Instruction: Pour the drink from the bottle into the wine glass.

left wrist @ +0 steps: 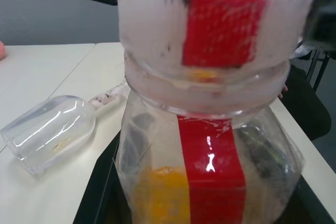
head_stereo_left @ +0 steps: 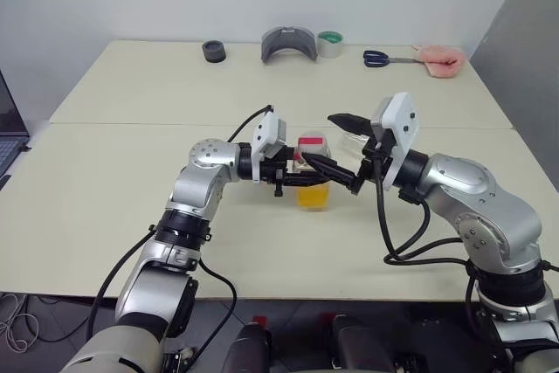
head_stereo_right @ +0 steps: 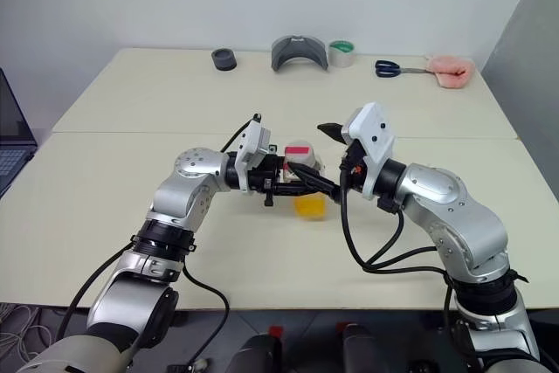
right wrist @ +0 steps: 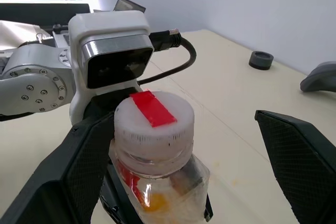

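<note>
The left gripper [head_stereo_left: 293,176] is clamped on the bottle [head_stereo_left: 313,183], cap [right wrist: 154,119] on, while the right gripper [head_stereo_left: 349,150] sits wide open around the cap.

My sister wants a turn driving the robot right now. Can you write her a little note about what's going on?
Left gripper: shut on the bottle, holding it upright above the table.
Right gripper: open, fingers on either side of the white cap, not gripping it.
Drink: orange, low in the bottle.
Wine glass: lying on its side on the table, looks empty.
Done: bottle picked up.
Left: remove the cap, stand the glass up, pour.
</note>
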Controlling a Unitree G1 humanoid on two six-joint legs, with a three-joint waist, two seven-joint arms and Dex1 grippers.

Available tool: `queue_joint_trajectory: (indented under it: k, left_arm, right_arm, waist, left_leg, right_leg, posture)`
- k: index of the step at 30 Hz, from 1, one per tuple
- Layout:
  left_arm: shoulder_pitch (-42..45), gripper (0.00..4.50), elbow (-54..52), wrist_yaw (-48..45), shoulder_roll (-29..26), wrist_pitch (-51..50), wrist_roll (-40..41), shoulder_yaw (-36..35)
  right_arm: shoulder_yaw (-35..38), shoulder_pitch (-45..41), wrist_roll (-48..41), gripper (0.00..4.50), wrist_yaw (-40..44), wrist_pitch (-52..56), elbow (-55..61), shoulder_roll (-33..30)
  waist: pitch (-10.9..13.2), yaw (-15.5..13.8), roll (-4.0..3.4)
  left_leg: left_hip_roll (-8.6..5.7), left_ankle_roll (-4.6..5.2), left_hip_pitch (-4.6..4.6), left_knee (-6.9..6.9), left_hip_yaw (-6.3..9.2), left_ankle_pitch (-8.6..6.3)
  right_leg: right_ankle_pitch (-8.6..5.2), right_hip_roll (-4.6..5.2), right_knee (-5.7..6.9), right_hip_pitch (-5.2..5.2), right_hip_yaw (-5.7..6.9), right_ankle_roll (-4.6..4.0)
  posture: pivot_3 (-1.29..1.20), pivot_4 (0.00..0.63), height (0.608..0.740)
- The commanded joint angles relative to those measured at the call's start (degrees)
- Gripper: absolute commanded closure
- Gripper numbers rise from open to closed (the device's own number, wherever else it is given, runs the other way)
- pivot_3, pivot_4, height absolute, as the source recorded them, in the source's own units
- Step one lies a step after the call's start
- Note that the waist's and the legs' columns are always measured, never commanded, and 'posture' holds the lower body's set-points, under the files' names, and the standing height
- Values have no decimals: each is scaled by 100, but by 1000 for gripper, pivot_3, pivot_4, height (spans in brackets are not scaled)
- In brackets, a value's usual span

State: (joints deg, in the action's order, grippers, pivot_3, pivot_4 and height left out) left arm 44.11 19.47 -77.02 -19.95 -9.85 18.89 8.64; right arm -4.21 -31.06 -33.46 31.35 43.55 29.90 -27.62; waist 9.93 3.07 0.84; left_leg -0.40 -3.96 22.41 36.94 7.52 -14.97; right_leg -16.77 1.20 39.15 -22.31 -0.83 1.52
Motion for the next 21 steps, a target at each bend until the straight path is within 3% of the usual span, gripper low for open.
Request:
queue_joint_trajectory:
  k: [1,15,18,21]
  left_arm:
    - [83,2787,-288,-10,-5,36,76,-26]
    - [72,2787,-262,-10,-1,71,54,-18]
    - [67,2787,-269,-7,1,73,51,-13]
    - [69,2787,-264,-7,5,82,47,-11]
  right_arm:
    - [188,-164,-307,0,96,139,206,-12]
    - [19,-395,-285,0,82,238,7,13]
    - [-19,-410,-259,609,88,242,3,18]
    - [-42,-417,-222,1634,91,227,-1,23]
  waist:
    - [0,0,0]
    - [0,0,0]
    - [0,1,0]
    - [0,1,0]
  left_leg:
    - [0,0,0,0,0,0]
    - [0,0,0,0,0,0]
    - [0,0,0,0,0,0]
    - [0,0,0,0,0,0]
  right_leg:
    - [0,0,0,0,0,0]
    - [0,0,0,0,1,0]
    - [0,0,0,0,1,0]
    - [0,0,0,0,0,0]
  posture:
    - [0,150,740]
    - [0,150,740]
    - [0,150,740]
    - [0,150,740]
